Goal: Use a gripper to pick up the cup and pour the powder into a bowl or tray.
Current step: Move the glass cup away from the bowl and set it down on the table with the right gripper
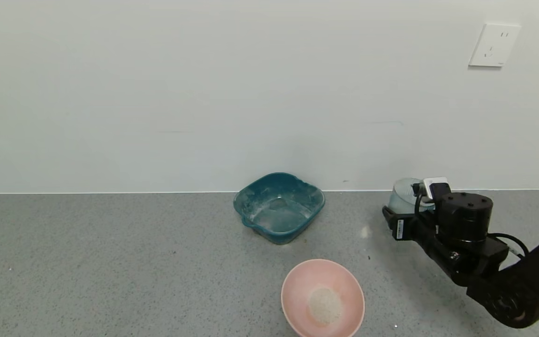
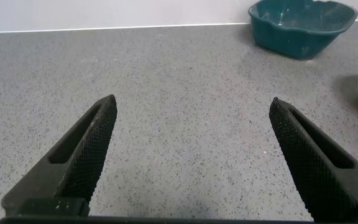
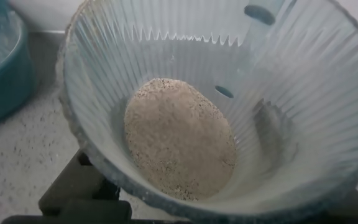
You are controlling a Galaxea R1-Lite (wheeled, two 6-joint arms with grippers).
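Head camera overlooks the counter (image 1: 110, 262) (wrist cameras sit low, sharing the basin (image 1: 279, 207)).

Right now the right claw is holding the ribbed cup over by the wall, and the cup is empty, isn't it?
Not empty. The right claw does hold the cup near the wall, but the right wrist view shows a heap of beige powder lying inside it.
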